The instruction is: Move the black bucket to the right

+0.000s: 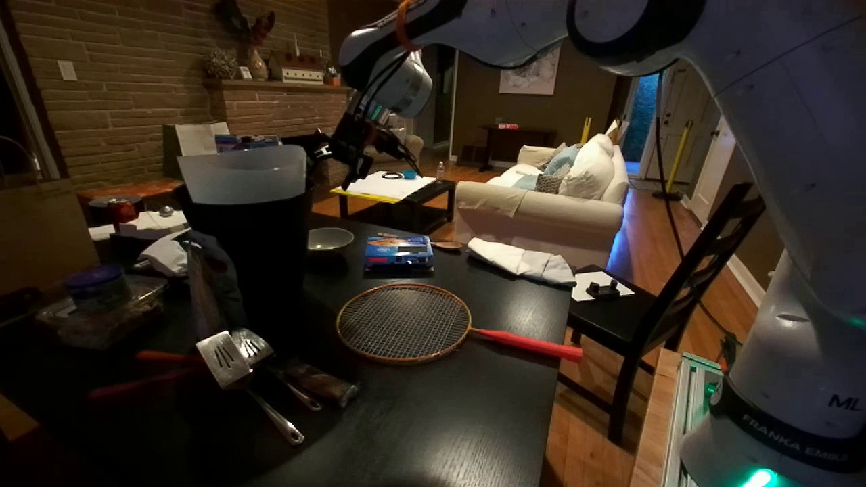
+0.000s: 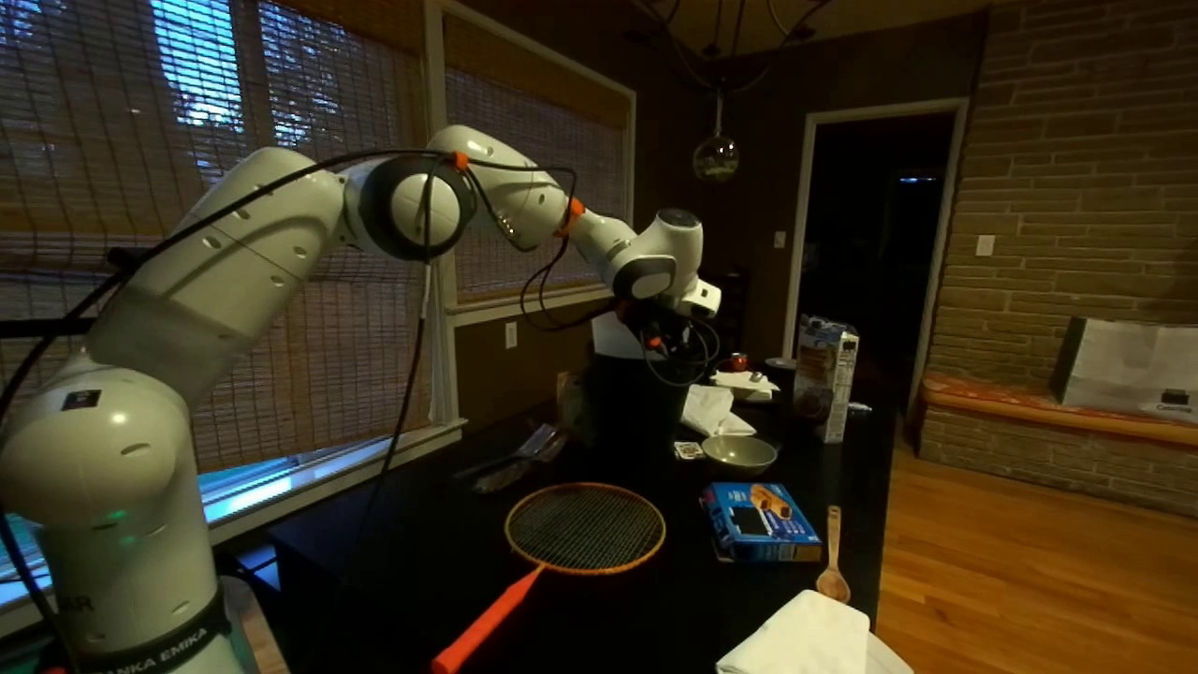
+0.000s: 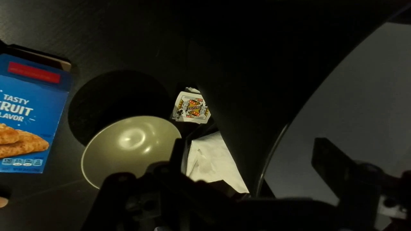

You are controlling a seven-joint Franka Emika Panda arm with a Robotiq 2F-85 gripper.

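Well in from the edge of the bench (image 1: 460, 419) nearest my robot's base (image 1: 778, 439), the black bucket (image 1: 260, 243) stands upright, the bowl (image 3: 128, 154) near its foot. I have the gripper (image 3: 250, 146) up at its pale rim, fingers (image 3: 334, 166) spread wide, part of the bucket showing between them; whether either touches it, I cannot tell.

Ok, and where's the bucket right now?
In an exterior view, the bucket stands left of centre on the table, behind the spatulas and just left of the bowl; in the wrist view it fills much of the right side.
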